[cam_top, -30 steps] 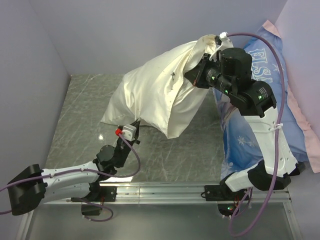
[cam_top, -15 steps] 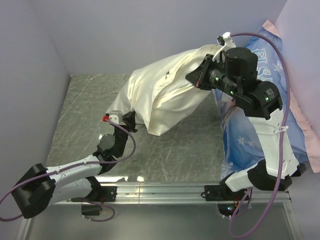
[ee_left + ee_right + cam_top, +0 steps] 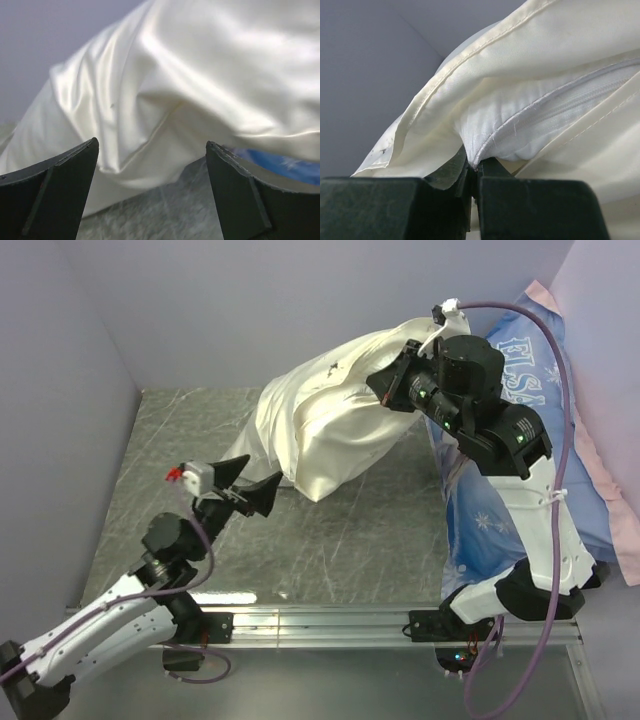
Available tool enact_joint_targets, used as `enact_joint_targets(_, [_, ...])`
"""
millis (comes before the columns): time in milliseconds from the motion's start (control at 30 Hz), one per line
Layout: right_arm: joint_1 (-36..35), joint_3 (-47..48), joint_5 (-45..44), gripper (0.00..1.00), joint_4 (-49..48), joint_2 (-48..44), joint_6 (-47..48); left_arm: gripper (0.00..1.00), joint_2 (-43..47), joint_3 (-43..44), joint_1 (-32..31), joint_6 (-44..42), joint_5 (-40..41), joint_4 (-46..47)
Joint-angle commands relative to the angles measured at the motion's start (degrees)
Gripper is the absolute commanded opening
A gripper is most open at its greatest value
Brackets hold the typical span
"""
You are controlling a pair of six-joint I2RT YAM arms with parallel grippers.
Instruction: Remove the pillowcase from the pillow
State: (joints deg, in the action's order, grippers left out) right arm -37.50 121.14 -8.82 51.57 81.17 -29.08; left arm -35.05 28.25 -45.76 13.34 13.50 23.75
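The pillowcase [image 3: 340,430] is thin cream cloth, satiny and creased. The pillow [image 3: 520,135], pinched in the right hand [image 3: 472,170], is matt white cloth with a corded seam. The worktop [image 3: 330,540] is glossy, grey and marbled.

Left arm [image 3: 105,608] and right arm [image 3: 540,515] carried white link shells and black joint housings — green lights glowed on the right. Purple cables [image 3: 566,390] trailed each. The left gripper [image 3: 152,190] was black, wedge-fingered.

L tool [image 3: 248,487] low, jaws spread wide; R tool [image 3: 374,389] raised high, jaws clamped tight.
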Motion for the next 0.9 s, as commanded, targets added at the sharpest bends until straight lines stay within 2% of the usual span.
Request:
enact_joint_targets(0, [-0.9,3.1,-5.5,0.0,-10.7,1.4,1.1,0.94,4.5,5.4,-0.5,2.1,-5.8,-4.8])
enact_joint_targets(133, [-2.7,3.9,-9.0,0.0,-10.6,3.6,1.7,0.92,3.4,11.3,-1.6,3.2,-8.7,-6.5])
enact_joint_targets(200, [-3.5,5.8,-10.4,0.0,-9.9,5.3,1.8,0.9,1.0,15.3,-2.7,2.7,-7.7,-7.2])
enact_joint_targets(367, [-5.7,10.1,-13.0,0.0,-8.4,8.7,2.7,0.87,-4.7,23.1,-11.5,-5.2,1.1,-7.3])
enact_joint_targets(533, [-6.1,13.2,-14.2,0.0,-7.1,11.3,3.1,0.86,-11.5,30.0,-23.9,-18.8,16.6,-11.1])
enact_joint_targets(700, [-6.4,13.5,-14.6,0.0,-7.1,11.8,3.1,0.87,-17.5,31.4,-31.2,-25.9,32.7,-10.1])
enact_joint_targets(733, [-6.7,13.6,-14.6,0.0,-7.1,11.9,3.1,0.87,-18.3,31.3,-33.2,-28.3,38.0,-8.5])
enact_joint_targets(800, [-7.1,14.0,-15.1,0.0,-7.0,11.9,3.2,0.88,-21.0,30.2,-35.1,-31.3,43.3,-5.5])
enact_joint_targets(833, [-7.4,14.1,-15.2,0.0,-7.1,11.9,3.2,0.88,-22.1,29.5,-36.7,-34.1,50.2,-2.1])
enact_joint_targets(867, [-7.6,14.2,-15.3,0.0,-7.1,11.7,3.3,0.89,-24.3,28.9,-36.9,-35.7,53.0,1.0])
